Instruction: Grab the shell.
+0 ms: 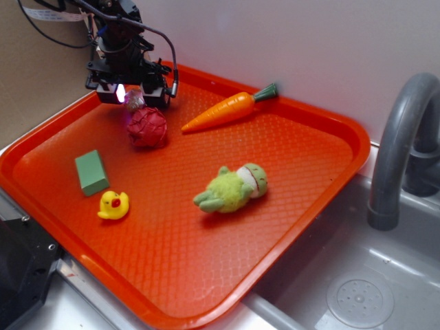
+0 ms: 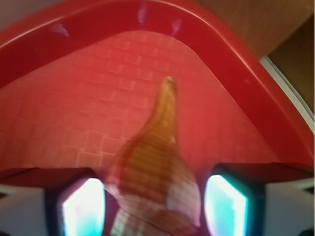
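At the far left corner of the orange tray (image 1: 302, 206) I have the claw (image 1: 133, 94) down low, and the shell (image 2: 157, 167) sits between its two fingers. My wrist view shows it filling the gap, its broad ribbed body down by the two glowing pads (image 2: 225, 206) and its pointed tip aimed out toward the tray's curved rim. Both pads look very close to its sides, but I cannot tell from either view whether they are pressing on it or only flanking it. From the outside camera the shell shows as a small pale lump under the claw, just behind the one crinkled red ball (image 1: 147, 127).

I count one of everything else on the tray: one toy carrot (image 1: 227, 111) lying near the back rim, one green block (image 1: 91, 172) toward the left, one yellow duck (image 1: 113, 205) just in front of that block, and one green plush frog (image 1: 232, 188) lying near the middle. To the right of the tray stands one grey tap (image 1: 402, 151) over a sink (image 1: 357, 295).
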{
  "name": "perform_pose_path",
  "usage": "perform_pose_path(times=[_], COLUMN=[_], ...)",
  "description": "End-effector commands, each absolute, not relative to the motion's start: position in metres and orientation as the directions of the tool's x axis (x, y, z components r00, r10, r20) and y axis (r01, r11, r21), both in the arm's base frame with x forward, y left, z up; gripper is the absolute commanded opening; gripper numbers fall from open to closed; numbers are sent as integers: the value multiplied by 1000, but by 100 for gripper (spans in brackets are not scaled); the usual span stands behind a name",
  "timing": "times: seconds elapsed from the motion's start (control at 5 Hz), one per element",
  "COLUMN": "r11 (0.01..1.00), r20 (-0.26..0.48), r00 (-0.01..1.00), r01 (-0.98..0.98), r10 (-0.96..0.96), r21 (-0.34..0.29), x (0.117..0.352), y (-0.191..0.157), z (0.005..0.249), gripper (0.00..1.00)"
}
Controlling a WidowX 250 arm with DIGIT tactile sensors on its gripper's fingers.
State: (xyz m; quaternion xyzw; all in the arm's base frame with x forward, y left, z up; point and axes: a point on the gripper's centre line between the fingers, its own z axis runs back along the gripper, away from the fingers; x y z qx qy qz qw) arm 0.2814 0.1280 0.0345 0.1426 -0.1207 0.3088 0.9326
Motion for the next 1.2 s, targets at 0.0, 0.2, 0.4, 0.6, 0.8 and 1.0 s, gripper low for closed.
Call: perform_pose_path(times=[0.0, 0.2, 0.4, 0.6, 0.8, 1.0], r11=[875, 952, 986, 984, 978, 992], r20=[290, 155, 108, 45, 52, 153], r00=[876, 970, 994, 990, 980, 980], r01=[-447, -218, -42, 125, 189, 121], r10=[385, 187, 25, -132, -194, -126], r21=[187, 214, 161, 129, 84, 39], x=[274, 260, 241, 218, 198, 210], y=[117, 82, 46, 14, -10, -7], z=[79, 120, 152, 172, 204, 240], gripper=[0, 0, 0, 0, 0, 0])
